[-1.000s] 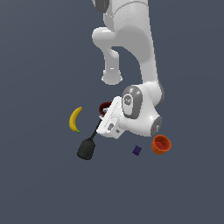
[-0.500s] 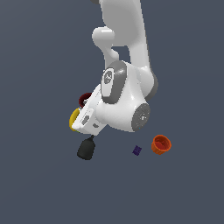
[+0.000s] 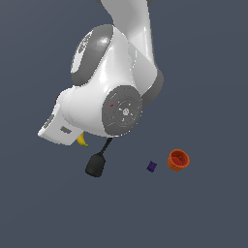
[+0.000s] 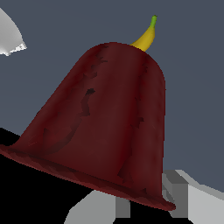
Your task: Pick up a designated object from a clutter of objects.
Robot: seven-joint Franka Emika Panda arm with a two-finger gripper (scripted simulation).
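Filling my wrist view, the maroon cup (image 4: 105,127) sits right against my gripper (image 4: 131,205) (grip unclear); a banana (image 4: 146,37) tip peeks behind it.

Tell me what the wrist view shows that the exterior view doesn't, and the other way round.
Only the wrist view shows the dark red cup, filling the frame close to the camera. Only the exterior view shows the orange cup, the purple block, the black spatula and the arm's bulk, which hides the dark red cup there. Both show the yellow banana, only partly.
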